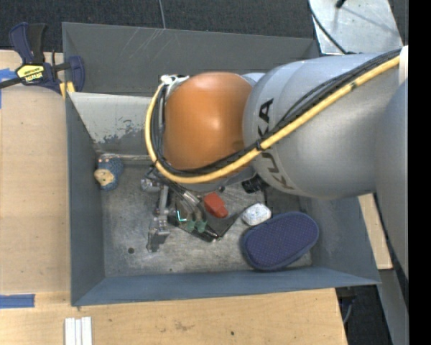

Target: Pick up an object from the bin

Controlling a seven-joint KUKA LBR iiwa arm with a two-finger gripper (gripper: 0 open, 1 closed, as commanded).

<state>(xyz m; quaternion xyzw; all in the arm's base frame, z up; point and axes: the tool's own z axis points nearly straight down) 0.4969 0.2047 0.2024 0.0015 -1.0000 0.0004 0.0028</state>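
Observation:
My gripper (158,225) hangs below the orange cover, low over the bin floor left of the middle. Just to its right lies a flat black thing with green parts (203,226), partly hidden under the gripper. A small red block (215,205) sits against that black thing's upper right side. Further right lies a small white lump (256,213), and beside it a dark blue oval pad (280,240). Nothing shows held by the gripper.
A small tan and blue thing (108,172) lies by the bin's left wall near the back. The arm and its orange cover hide the back and right of the bin. Bare floor shows at the front left.

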